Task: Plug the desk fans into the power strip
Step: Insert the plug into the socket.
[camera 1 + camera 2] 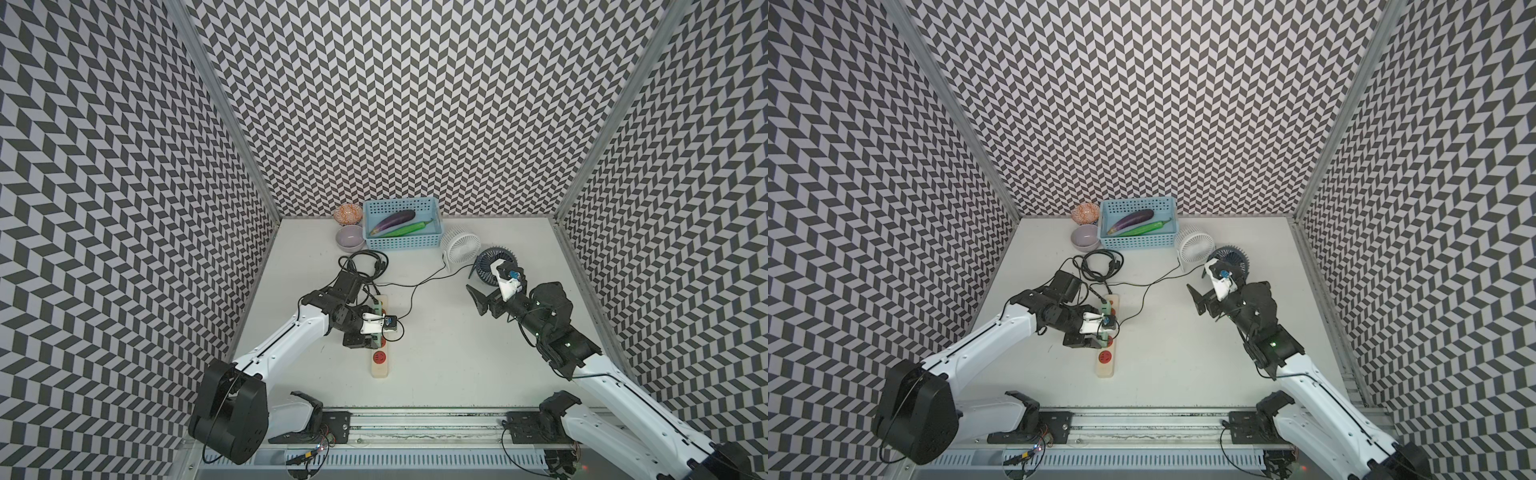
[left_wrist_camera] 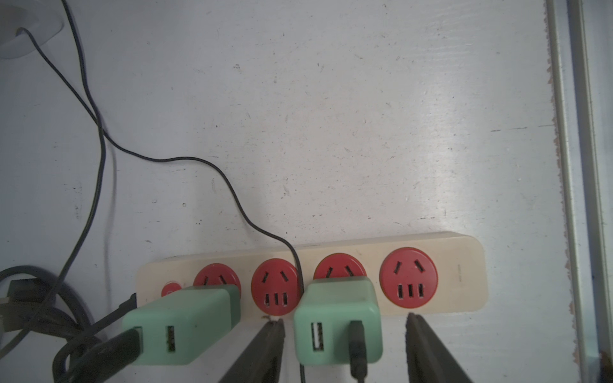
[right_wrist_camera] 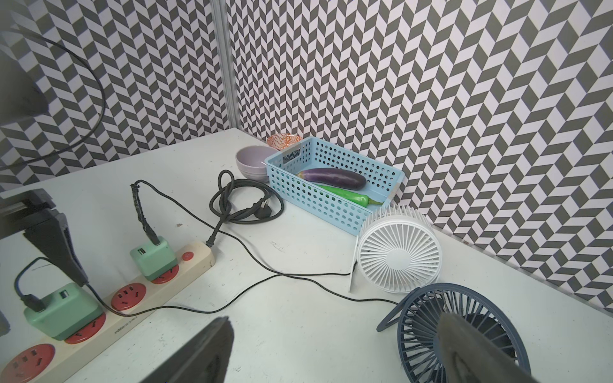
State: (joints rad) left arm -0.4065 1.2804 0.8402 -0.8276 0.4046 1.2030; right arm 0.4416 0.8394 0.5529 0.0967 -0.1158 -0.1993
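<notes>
1. Closest in, your left gripper (image 2: 344, 321) is spread around the green adapter (image 2: 335, 298). The fingers sit just clear of both sides, so nothing's pinched.
2. The adapter looks seated in the third socket from the button. I'd back straight off without snagging its thin cable (image 2: 238, 209), or give it one push if it's proud.
3. Power strip (image 2: 461, 282): a cream bar with four red sockets, lying near-to-far, left of centre.
4. Right gripper (image 3: 335, 320) gapes empty by the dark blue fan (image 3: 421, 318).
</notes>
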